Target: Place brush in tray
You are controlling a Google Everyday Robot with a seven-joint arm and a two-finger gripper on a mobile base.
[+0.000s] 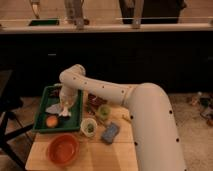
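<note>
While the white robot arm sweeps in from the lower right and bends over the wooden table, its forearm descends into the dark green tray at the table's left rear. The tray lies with its long side running front to back and takes up the table's left rear corner. Inside the tray, a pale grey flat item rests near the middle, and a small orange round object sits toward the front. The gripper hangs low over the tray floor, just right of the grey item; whether it is released or clenched cannot be told. The brush cannot be made out separately at the gripper tip, so its exact position cannot be told. A round orange bowl stands on the table in front of the tray. A blue rectangular sponge lies right of centre. A pale cup with green contents stands between bowl and sponge, and a small green cup stands just behind it, beside a dark red container.
</note>
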